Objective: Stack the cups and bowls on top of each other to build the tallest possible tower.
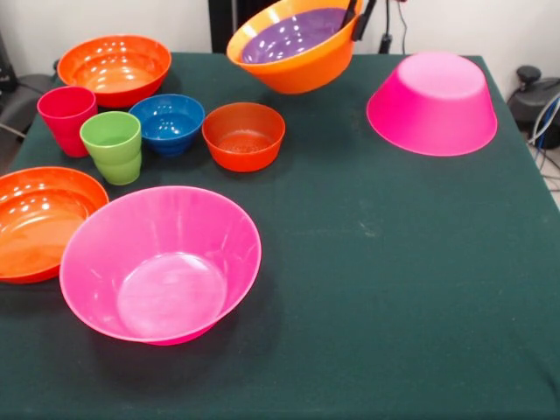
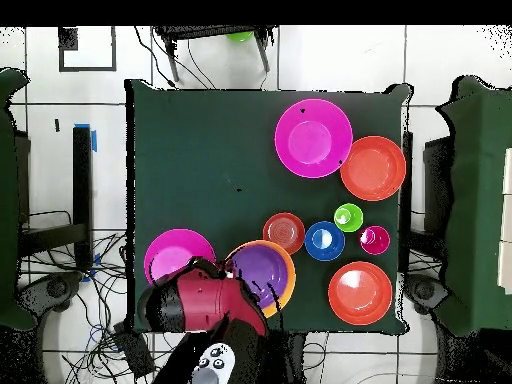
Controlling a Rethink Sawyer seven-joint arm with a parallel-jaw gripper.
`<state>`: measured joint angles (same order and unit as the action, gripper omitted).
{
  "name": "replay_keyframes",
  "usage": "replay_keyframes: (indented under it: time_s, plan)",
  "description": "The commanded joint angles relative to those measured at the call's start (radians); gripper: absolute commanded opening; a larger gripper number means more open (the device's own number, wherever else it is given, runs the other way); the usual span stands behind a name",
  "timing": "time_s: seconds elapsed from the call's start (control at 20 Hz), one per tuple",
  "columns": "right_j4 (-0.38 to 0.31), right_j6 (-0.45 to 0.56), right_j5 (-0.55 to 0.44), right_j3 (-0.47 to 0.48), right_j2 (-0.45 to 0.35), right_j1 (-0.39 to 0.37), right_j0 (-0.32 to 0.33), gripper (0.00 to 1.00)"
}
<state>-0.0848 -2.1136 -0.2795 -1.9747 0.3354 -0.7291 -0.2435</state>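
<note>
My gripper [image 1: 357, 17] is shut on the right rim of the large orange bowl [image 1: 302, 66], one finger inside and one outside. The purple bowl [image 1: 293, 35] is nested in it. The pair hangs tilted above the table's far edge, left of the upturned hot pink bowl [image 1: 433, 103]. In the overhead view the orange bowl [image 2: 284, 291] with the purple bowl [image 2: 258, 268] sits just right of the upturned pink bowl [image 2: 172, 252], and my arm [image 2: 200, 303] partly covers both. The red cup [image 1: 66, 118] and the green cup [image 1: 112, 144] stand upright at the left.
An upright hot pink bowl [image 1: 162, 262] sits at the front. Shallow red-orange bowls lie at far left [image 1: 114, 68] and near left [image 1: 39, 223]. The small blue bowl [image 1: 168, 122] and small red-orange bowl [image 1: 243, 136] sit beside the cups.
</note>
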Motion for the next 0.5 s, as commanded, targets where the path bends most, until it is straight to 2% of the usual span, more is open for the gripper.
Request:
replay_keyframes:
  time_s: [0.05, 0.5]
  plan:
    - [-0.013, -0.091, -0.106, -0.036, -0.036, -0.011, -0.019, 0.00]
    - [-0.029, -0.135, 0.058, -0.077, -0.039, 0.096, -0.008, 0.00]
